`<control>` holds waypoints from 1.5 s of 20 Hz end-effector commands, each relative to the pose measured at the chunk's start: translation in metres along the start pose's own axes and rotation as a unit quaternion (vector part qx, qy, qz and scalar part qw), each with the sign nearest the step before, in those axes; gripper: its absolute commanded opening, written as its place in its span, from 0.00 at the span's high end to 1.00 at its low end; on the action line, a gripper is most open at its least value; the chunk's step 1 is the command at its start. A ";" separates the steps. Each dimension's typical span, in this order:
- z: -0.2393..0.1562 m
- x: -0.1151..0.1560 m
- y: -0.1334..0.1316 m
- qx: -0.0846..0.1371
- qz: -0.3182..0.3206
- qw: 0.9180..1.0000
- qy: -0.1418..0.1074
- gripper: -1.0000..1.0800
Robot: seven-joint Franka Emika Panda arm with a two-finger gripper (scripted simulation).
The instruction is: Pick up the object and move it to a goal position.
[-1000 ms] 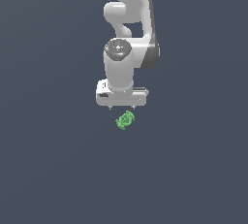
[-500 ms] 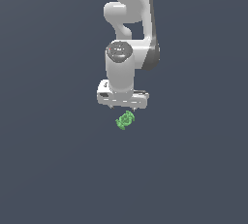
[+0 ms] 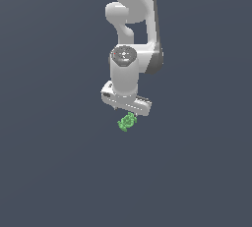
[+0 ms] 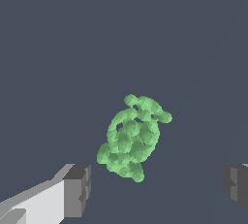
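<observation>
The object (image 3: 127, 122) is a small bright green lumpy thing lying on the dark floor, just below the white hand in the exterior view. In the wrist view the object (image 4: 131, 138) lies between the two fingers, nearer to the left finger (image 4: 77, 189) than to the right finger (image 4: 236, 186). My gripper (image 3: 126, 113) hangs right above it, open, with nothing touching its pads. The gripper (image 4: 157, 187) has its jaws spread a little wider than the object.
The white arm (image 3: 133, 34) rises from the hand toward the exterior view's upper edge. A plain dark grey floor (image 3: 59, 172) surrounds the object, and no other thing shows on it.
The hand has come down a little toward the object and turned about its vertical axis. The object has not moved.
</observation>
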State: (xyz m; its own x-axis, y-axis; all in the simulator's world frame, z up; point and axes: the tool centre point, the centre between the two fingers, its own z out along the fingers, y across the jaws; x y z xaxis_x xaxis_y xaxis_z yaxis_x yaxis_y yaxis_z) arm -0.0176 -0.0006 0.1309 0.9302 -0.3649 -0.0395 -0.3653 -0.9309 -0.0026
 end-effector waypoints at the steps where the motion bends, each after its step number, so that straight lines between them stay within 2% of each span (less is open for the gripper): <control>1: 0.003 0.000 -0.001 0.000 0.033 0.999 0.003 0.04; 6: 0.010 0.000 -0.004 0.001 0.099 0.995 0.008 0.04; 16: 0.019 0.001 -0.008 0.002 0.198 0.980 0.017 0.04; 23: 0.022 0.001 -0.009 0.003 0.228 0.973 0.019 0.04; 30: 0.025 0.001 -0.009 0.003 0.229 0.973 0.019 0.04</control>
State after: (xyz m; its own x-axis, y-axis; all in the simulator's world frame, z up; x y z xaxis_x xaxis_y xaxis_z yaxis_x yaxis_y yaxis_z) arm -0.0142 0.0077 0.1077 0.6706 -0.7418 -0.0001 -0.7418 -0.6706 -0.0003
